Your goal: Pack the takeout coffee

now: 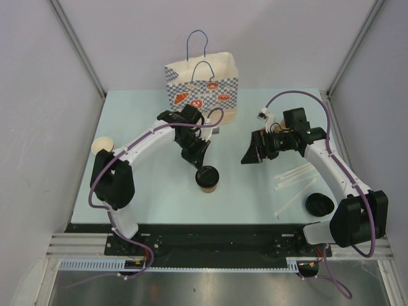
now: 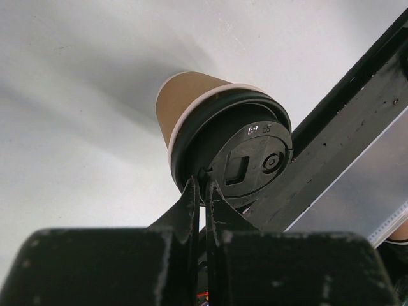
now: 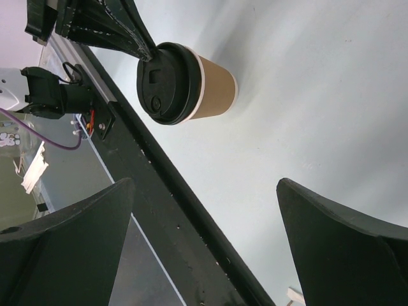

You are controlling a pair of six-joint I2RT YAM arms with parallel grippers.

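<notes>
The left pincer (image 2: 201, 191), closed to a thin slit, appears to press against the lid's rim on the takeout coffee (image 1: 207, 178), a small brown kraft paper cup under a round black plastic lid. The cup stands upright near the middle of the pale blue-green surface (image 1: 146, 191). That press probably serves to push the lid firmly onto the cup. The right pincer (image 3: 204, 185) hangs nearby with jaws spread wide, holding nothing and facing the cup, seemingly ready to assist. At the far edge a white paper bag (image 1: 201, 89) with blue checks and cord handles stands upright, well apart from the cup. Its mouth is open, though whether anything lies inside cannot be made out.
</notes>
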